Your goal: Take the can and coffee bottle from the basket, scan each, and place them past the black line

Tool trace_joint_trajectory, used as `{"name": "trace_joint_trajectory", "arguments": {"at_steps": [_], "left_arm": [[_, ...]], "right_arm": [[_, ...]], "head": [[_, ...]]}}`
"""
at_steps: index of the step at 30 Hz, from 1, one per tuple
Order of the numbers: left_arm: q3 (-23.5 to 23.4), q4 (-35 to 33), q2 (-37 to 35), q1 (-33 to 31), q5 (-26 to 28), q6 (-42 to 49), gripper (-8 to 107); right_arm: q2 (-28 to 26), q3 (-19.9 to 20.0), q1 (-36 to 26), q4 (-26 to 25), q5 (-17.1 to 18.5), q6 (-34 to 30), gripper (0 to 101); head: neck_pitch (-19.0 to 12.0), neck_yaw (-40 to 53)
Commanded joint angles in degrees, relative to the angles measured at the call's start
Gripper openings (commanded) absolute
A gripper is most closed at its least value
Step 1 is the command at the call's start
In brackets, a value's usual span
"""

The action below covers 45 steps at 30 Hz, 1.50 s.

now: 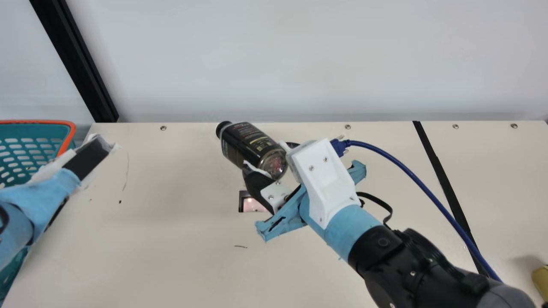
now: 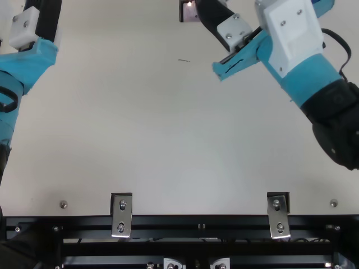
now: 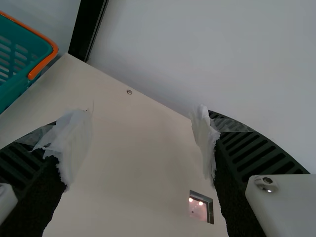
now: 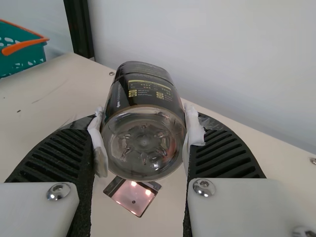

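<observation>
Main view: at the left edge of the frame sits the teal basket (image 1: 40,121) with its orange rim. Just beside it, in front of part of it, is the left gripper (image 1: 92,156), angled toward the upper right of the frame. The left wrist view shows its two ribbed fingers (image 3: 234,143), tipped with ragged white wrapping, spread wide with nothing between them.

In the upper middle of the main view, the coffee bottle (image 1: 250,145) lies slantwise, black cap toward the upper left, clear base toward the lower right. The right gripper (image 1: 269,158) pinches it near the base, one finger on either side; in the right wrist view both wrapped tips touch the bottle and its round base faces that camera. Near the centre of the main view, below the bottle in the frame, is the scanner (image 1: 252,204), its window lit pink and partly hidden by the right gripper.

Farther right, a blue cable (image 1: 404,169) curves from the right gripper's mount down toward the lower right, crossing the black line (image 1: 443,182) that slants down the table. Beyond that line, a yellow object (image 1: 542,280) is cut off at the lower right edge; too little shows to tell whether it is the can.
</observation>
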Motion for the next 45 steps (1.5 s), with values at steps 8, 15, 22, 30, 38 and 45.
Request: {"name": "trace_joint_trajectory", "arguments": {"at_steps": [8, 15, 22, 30, 38, 45], "left_arm": [[0.0, 0.0, 0.0, 0.0, 0.0, 0.0, 90], [0.0, 0.0, 0.0, 0.0, 0.0, 0.0, 90], [0.0, 0.0, 0.0, 0.0, 0.0, 0.0, 90], [0.0, 0.0, 0.0, 0.0, 0.0, 0.0, 90], [0.0, 0.0, 0.0, 0.0, 0.0, 0.0, 90], [0.0, 0.0, 0.0, 0.0, 0.0, 0.0, 90]], "right_arm": [[3.3, -1.5, 0.9, 1.4, -2.6, -0.5, 0], [5.5, -2.8, 1.1, 2.0, -4.2, -1.2, 0], [7.2, -3.9, 0.7, 2.4, -4.7, -2.3, 0], [8.8, -4.9, 0.1, 2.7, -4.7, -3.6, 0], [9.5, -4.9, -0.9, 3.1, -4.4, -5.0, 0], [8.8, -3.6, -2.4, 2.7, -4.3, -5.2, 0]], "head": [[-0.2, -0.2], [-0.2, -0.2], [-0.2, -0.2], [-0.2, -0.2], [-0.2, -0.2], [-0.2, -0.2]]}}
